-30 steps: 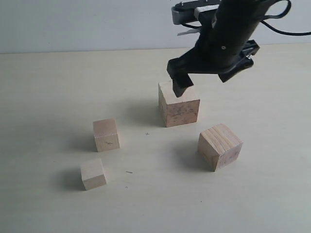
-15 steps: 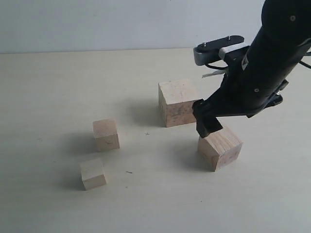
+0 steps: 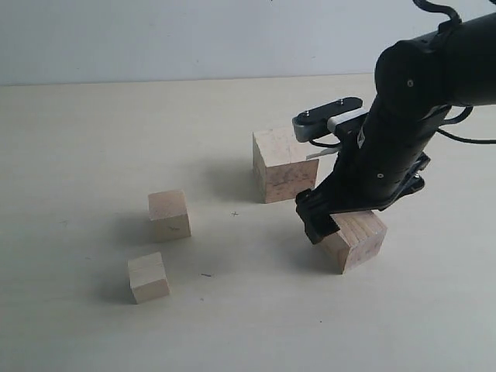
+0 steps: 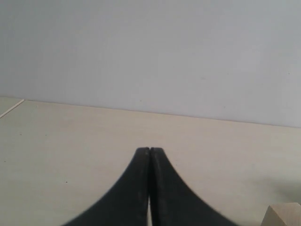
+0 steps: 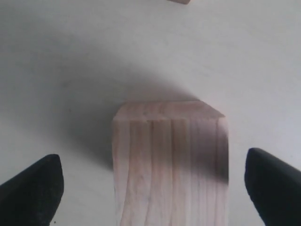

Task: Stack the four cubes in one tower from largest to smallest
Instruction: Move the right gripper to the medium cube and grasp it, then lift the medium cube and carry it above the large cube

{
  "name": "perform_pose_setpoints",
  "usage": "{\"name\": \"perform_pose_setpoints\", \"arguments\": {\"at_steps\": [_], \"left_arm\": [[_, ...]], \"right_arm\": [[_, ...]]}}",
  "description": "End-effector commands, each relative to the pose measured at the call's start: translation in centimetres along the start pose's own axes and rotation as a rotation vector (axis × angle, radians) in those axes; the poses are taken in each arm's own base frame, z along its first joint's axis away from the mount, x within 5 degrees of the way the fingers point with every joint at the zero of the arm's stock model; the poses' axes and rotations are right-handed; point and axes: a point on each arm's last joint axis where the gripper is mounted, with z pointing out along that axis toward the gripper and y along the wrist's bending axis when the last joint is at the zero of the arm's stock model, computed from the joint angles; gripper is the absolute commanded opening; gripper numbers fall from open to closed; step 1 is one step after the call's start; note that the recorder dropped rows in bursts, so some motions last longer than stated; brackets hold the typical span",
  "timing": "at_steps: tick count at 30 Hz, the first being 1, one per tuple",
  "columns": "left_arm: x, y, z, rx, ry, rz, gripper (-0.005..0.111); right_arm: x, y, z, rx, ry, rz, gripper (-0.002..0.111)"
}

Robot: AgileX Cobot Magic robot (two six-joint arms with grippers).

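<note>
Four light-wood cubes rest apart on the table. The largest, mottled cube (image 3: pixel 279 167) stands at the middle back. In front of it to the right is the striped cube (image 3: pixel 363 239) (image 5: pixel 169 155). My right gripper (image 3: pixel 345 218) (image 5: pixel 155 178) is low over this cube and open, with one finger (image 5: pixel 40 186) on each side and clear gaps to the wood. Two smaller pale cubes (image 3: pixel 170 215) (image 3: pixel 148 277) lie to the left. My left gripper (image 4: pixel 149 151) is shut on nothing and does not show in the exterior view.
The right arm (image 3: pixel 411 101) reaches in from the upper right, close beside the largest cube. A corner of a wooden cube (image 4: pixel 284 214) shows in the left wrist view. The pale tabletop (image 3: pixel 93 139) ends at a light wall behind.
My right gripper has moved from above the largest cube forward and down to the striped cube, and now straddles it, still open. No cube has moved.
</note>
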Motion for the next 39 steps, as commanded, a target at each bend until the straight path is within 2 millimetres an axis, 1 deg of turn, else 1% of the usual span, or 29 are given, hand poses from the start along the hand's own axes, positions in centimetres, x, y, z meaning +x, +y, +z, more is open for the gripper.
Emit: {"name": "perform_pose_setpoints", "arguments": {"at_steps": [1, 5, 9, 12, 13, 15, 19, 22, 24, 27, 30, 31, 35, 39], "left_arm": [[0.1, 0.0, 0.0, 0.008, -0.003, -0.004, 0.0], [0.1, 0.0, 0.0, 0.008, -0.003, -0.004, 0.0], [0.1, 0.0, 0.0, 0.008, -0.003, -0.001, 0.0], [0.1, 0.0, 0.0, 0.008, -0.003, -0.001, 0.0], [0.1, 0.0, 0.0, 0.008, -0.003, -0.001, 0.0], [0.1, 0.0, 0.0, 0.008, -0.003, -0.001, 0.0], [0.1, 0.0, 0.0, 0.008, -0.003, -0.004, 0.0], [0.1, 0.0, 0.0, 0.008, -0.003, -0.004, 0.0], [0.1, 0.0, 0.0, 0.008, -0.003, -0.004, 0.0], [0.1, 0.0, 0.0, 0.008, -0.003, -0.004, 0.0], [0.1, 0.0, 0.0, 0.008, -0.003, -0.001, 0.0], [0.1, 0.0, 0.0, 0.008, -0.003, -0.001, 0.0], [0.1, 0.0, 0.0, 0.008, -0.003, -0.001, 0.0], [0.1, 0.0, 0.0, 0.008, -0.003, -0.001, 0.0]], "right_arm": [[-0.1, -0.2, 1.2, 0.022, 0.011, -0.036, 0.099], [-0.1, -0.2, 2.2, 0.028, 0.033, -0.043, 0.099], [-0.1, -0.2, 2.6, 0.028, 0.04, -0.041, 0.099], [-0.1, -0.2, 2.6, 0.029, 0.04, -0.043, 0.094], [-0.1, -0.2, 2.6, 0.029, 0.04, -0.043, 0.09], [-0.1, -0.2, 2.6, 0.029, 0.036, -0.041, 0.08], [-0.2, -0.2, 2.6, 0.029, 0.032, -0.023, 0.053], [-0.1, -0.2, 2.6, 0.029, 0.037, -0.023, 0.038], [-0.1, -0.2, 2.4, 0.029, 0.035, -0.022, 0.03], [-0.2, -0.2, 1.2, 0.022, -0.002, -0.015, 0.016], [-0.4, -0.1, -1.0, 0.014, -0.057, -0.007, 0.002], [-0.5, -0.1, -2.0, 0.014, -0.069, -0.006, 0.0], [-1.0, 0.1, -5.7, -0.003, -0.067, 0.007, 0.0], [-2.0, 0.5, -9.5, -0.043, -0.105, 0.028, 0.0]]}}
